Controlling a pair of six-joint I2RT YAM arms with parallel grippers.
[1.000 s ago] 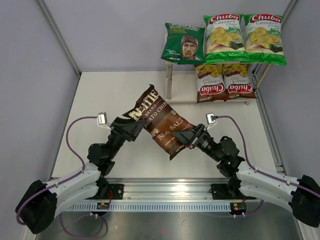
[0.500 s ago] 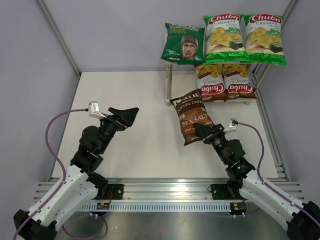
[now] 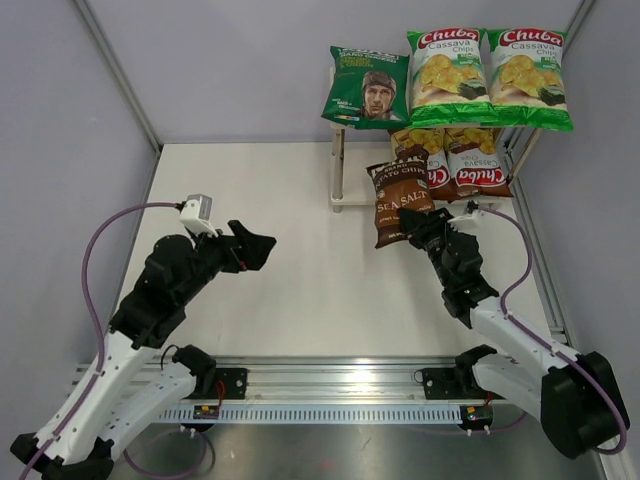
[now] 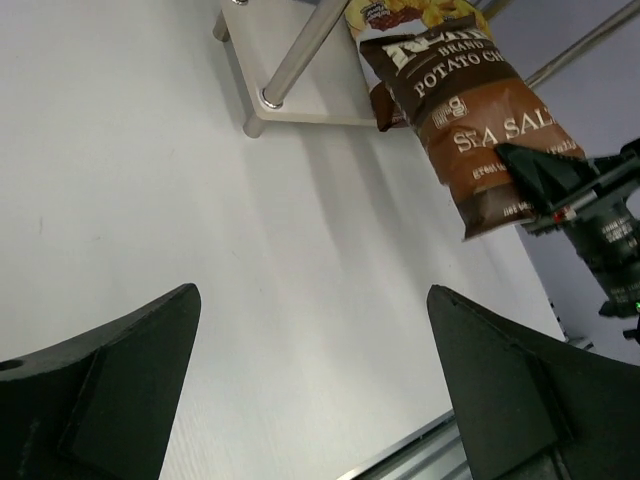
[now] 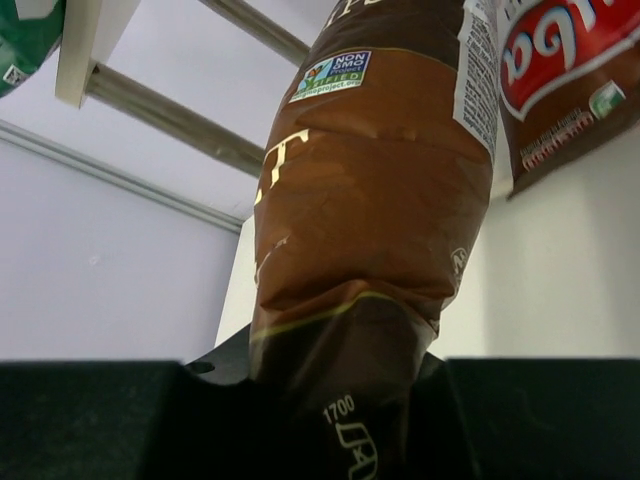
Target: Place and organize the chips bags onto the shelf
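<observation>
While the left jaws are spread wide and empty, the Sea Salt bag [image 3: 400, 200] is clenched by the right jaws beside the shelf [image 3: 354, 187]

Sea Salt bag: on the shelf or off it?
Off, held. The right gripper is shut on the bottom edge of the Sea Salt bag, holding it upright before the shelf.

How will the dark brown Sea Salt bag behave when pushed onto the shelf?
Probably light and puffed: the Sea Salt bag juts straight from the right gripper, pinched at one end. Its glossy, creased film may slip or buckle.
</observation>
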